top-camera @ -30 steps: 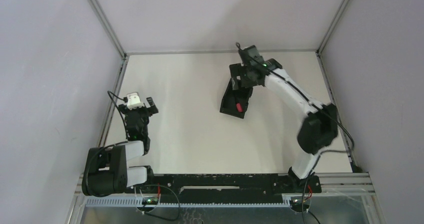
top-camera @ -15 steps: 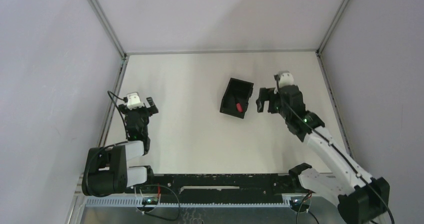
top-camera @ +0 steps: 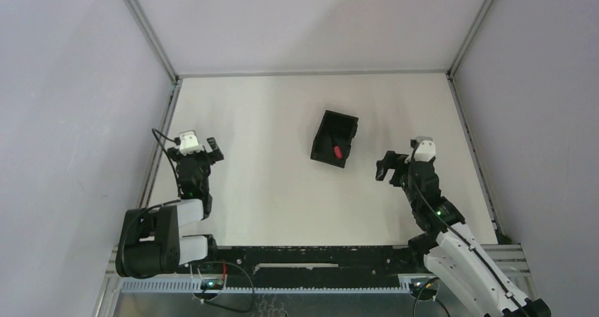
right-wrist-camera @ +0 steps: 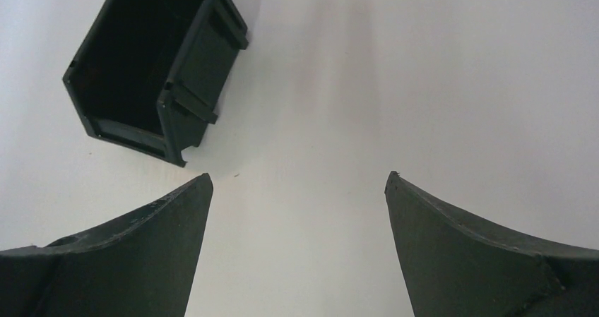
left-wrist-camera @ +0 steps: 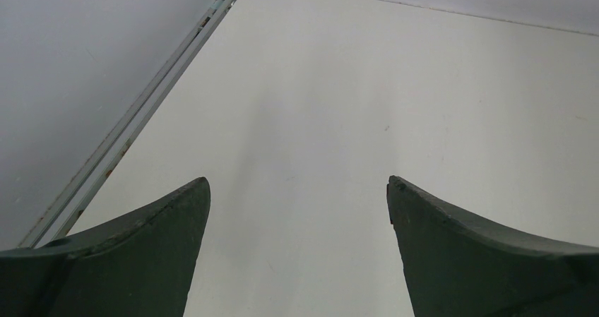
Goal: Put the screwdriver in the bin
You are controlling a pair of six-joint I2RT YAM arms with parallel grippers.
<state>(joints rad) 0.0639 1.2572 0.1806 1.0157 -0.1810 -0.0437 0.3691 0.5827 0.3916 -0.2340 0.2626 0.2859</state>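
**Your left gripper, wide over the table**

You see its two dark fingers spread well apart, with the white table showing between them. A metal rail runs along the table's left edge, and a grey wall rises beside it.

No text, label, brand, number or sign can be read on anything here.

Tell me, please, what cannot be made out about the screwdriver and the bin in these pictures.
- Top view: of the screwdriver only a red speck shows inside the bin; its black shaft is too small to see.
- Right wrist view: bin interior in shadow and cut by the top edge; no screwdriver shows.
- Left wrist view: neither in frame.
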